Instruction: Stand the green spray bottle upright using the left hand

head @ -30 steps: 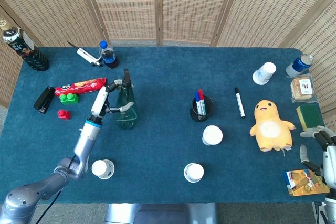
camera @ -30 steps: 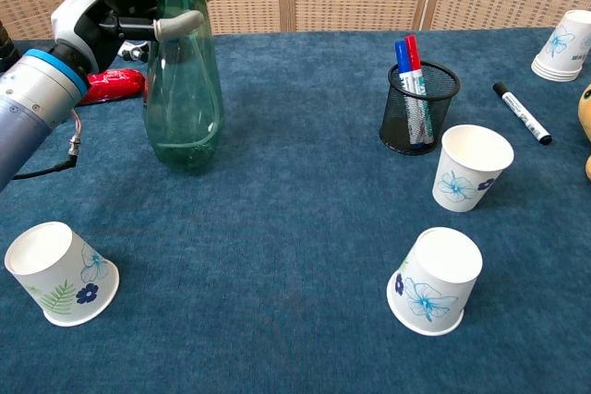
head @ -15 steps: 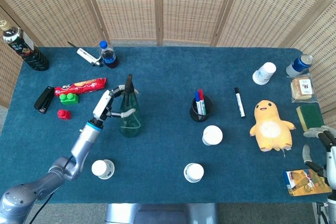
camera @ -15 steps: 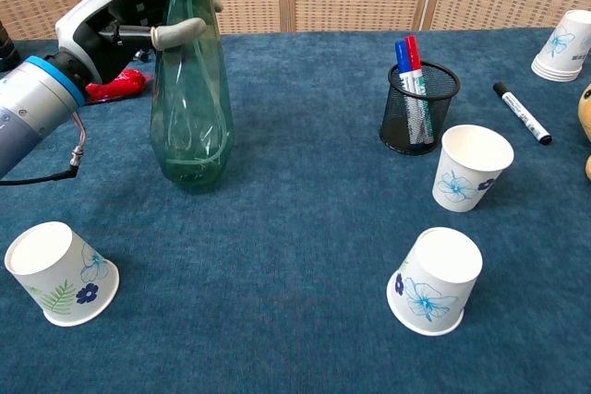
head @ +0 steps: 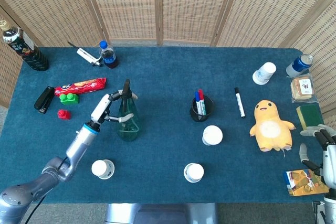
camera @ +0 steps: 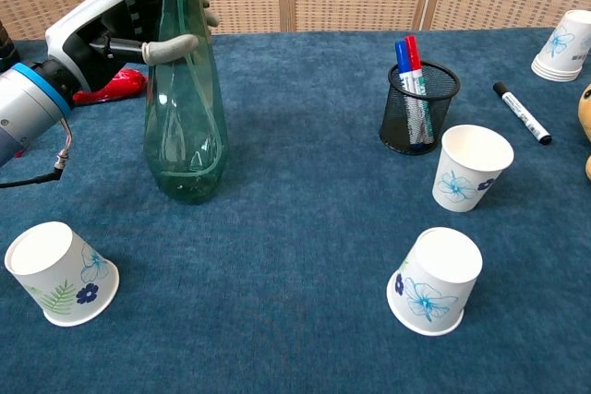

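Green and see-through, the spray bottle (camera: 185, 117) stands upright on the blue worktop (head: 157, 77), left of centre, its base flat on the cloth. The left hand (camera: 97, 34) is at the bottle's upper part from the left side, fingers (camera: 175, 43) wrapped around the neck just under the spray head, so it has hold of the bottle. In the head view the same hand (head: 105, 107) sits against the bottle (head: 126, 116) with the forearm running down to the lower left.

The right hand (head: 321, 148) is held above the far right edge of the worktop, holding nothing, its fingers spread and apart, near a small packet (head: 300, 181).

A paper cup (camera: 57, 271) stands upside down in front of the bottle, nearer the camera. Two more cups stand to the right, one (camera: 471, 168) just beside a mesh pen holder (camera: 417, 110) with red and blue markers, the other (camera: 436, 280) closer to the front. A black marker (camera: 522, 113) lies beyond them.

A red snack pack (head: 80, 84) lies behind the left hand, with green and red blocks (head: 67, 98) near it. A yellow plush toy (head: 270, 126) sits toward the right side.
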`<state>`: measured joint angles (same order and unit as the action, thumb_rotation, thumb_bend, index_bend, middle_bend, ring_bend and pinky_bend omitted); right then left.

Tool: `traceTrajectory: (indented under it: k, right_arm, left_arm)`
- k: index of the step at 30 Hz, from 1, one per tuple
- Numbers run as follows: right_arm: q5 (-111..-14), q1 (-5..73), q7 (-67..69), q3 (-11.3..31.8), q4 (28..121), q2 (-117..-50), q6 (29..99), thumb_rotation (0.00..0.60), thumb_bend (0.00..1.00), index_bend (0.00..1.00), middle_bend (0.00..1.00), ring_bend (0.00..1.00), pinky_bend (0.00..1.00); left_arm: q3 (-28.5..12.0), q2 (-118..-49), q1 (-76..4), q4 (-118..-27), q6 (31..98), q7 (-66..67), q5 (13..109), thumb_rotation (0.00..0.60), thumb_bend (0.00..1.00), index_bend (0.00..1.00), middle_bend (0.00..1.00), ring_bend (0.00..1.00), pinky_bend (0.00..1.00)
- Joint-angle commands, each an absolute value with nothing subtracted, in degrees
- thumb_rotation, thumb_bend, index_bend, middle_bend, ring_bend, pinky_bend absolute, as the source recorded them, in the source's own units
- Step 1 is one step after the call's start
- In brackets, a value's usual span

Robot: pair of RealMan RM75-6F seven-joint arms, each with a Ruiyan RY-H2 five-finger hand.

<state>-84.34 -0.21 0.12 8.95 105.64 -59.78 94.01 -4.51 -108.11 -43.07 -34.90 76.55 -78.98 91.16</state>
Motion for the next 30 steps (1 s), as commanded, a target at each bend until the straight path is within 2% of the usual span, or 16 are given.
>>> traceTrajectory:
  k: [1,5,11,15,21,24,27,30]
  right_arm:
    - [-84.3,-0.3,0.2,8.9,105.6,-59.7,94.1,0.600,0.52,0.40,0.37,0.23,0.28]
    - [-84.4,-0.5,0.5,8.9,105.6,-59.5,94.4,0.600,0.52,0.40,0.37,0.23,0.28]
    - [-84.7,-0.7,1.0,8.9,105.6,-59.2,94.8,0.600,0.52,0.40,0.37,0.23,0.28]
    - [-85.0,-0.8,1.2,8.8,105.7,-59.2,95.0,0.600,0.52,0.40,0.37,0.23,0.28]
    - [-85.3,-1.0,1.4,8.7,105.8,-59.0,95.3,0.600,0.52,0.40,0.37,0.23,0.28]
    - [-85.4,-1.1,1.5,8.7,105.8,-59.0,95.4,0.600,0.52,0.40,0.37,0.23,0.28]
    - [-85.6,-1.1,1.7,8.6,105.9,-58.9,95.5,0.600,0.51,0.40,0.37,0.23,0.28]
    - [-85.7,-1.2,1.8,8.6,105.9,-58.9,95.6,0.600,0.52,0.40,0.37,0.23,0.28]
  left_arm:
    - [-4.0,-108.3,-42.8,-34.7,77.2,-78.5,91.6,0.600,0.34,0.45,0.40,0.35,0.50]
    - [-3.3,-108.6,-42.3,-34.1,78.6,-77.5,92.3,0.595,0.34,0.45,0.40,0.35,0.50]
    - [-2.5,-108.3,-41.1,-34.3,80.9,-76.3,92.9,0.535,0.34,0.45,0.39,0.34,0.48]
    - [-1.9,-107.9,-40.1,-34.6,81.5,-75.1,93.0,0.518,0.34,0.45,0.39,0.33,0.40]
    - [-1.0,-107.3,-39.0,-35.1,81.7,-73.5,93.3,0.471,0.34,0.44,0.37,0.30,0.40]
    - [-0.9,-107.0,-38.6,-35.5,82.1,-72.6,93.3,0.438,0.34,0.42,0.36,0.28,0.42]
    - [-1.0,-106.8,-38.4,-35.9,82.1,-71.9,93.1,0.412,0.34,0.38,0.33,0.25,0.33]
    - [-1.2,-106.5,-38.3,-36.6,81.8,-71.5,92.9,0.385,0.34,0.34,0.30,0.21,0.35]
